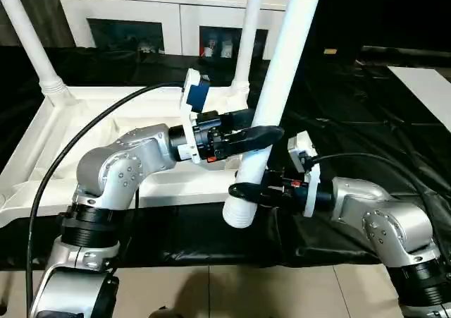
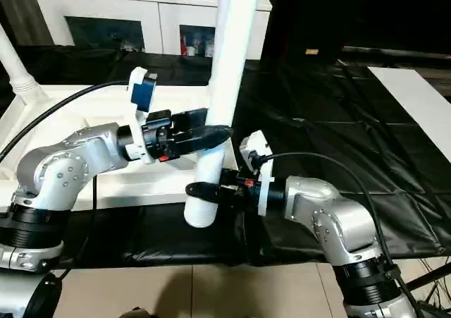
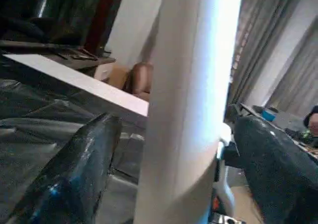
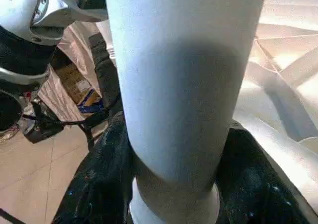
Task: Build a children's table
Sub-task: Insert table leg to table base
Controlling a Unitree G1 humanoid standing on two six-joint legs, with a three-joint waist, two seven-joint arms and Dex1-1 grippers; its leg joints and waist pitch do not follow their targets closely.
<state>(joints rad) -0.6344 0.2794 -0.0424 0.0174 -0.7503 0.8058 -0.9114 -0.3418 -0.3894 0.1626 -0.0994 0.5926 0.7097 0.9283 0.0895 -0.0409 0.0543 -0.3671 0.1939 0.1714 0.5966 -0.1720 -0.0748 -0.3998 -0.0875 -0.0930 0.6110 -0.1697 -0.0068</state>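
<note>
A: Quick status, what've I got on the head cams?

B: I've got both arms on one loose white leg [image 1: 278, 85]. It's tilted, top leaning away to the robot's right and running out the top of frame. Fat ribbed end hangs low, just off the front edge of the tabletop [image 1: 42, 145], over the black sheet [image 1: 366, 113].

A: Grippers?

B: Left gripper [image 1: 262, 137] is higher up the leg, approx mid-shaft. Black fingers [image 3: 74, 174] sit either side of the tube in the left wrist cam; one looks right on it, the other has a gap showing. Can't tell if it's actually clamped. Right gripper [image 1: 246, 191] is lower, near the thick end. In the right wrist cam both fingers [image 4: 107, 184] press the tube from both sides, so I'm calling that clamped on the leg.

A: Where's the rest of the table?

B: Tabletop lies upside down, ribbed underside up, on the robot's left and in front, on the black sheet. Two legs already stand in sockets on the far side: far-left leg [image 1: 28, 32] leaning a bit outward, far-right leg [image 1: 248, 32] approx upright, behind the held one.

A: Background?

B: White cabinet [image 1: 169, 11] w/ glass doors behind the table. A flat white board [image 1: 426, 85] far right on the sheet. Tile floor [image 1: 232, 290] at the near edge. Black cable [image 1: 77, 149] loops from the left wrist over the forearm.
</note>
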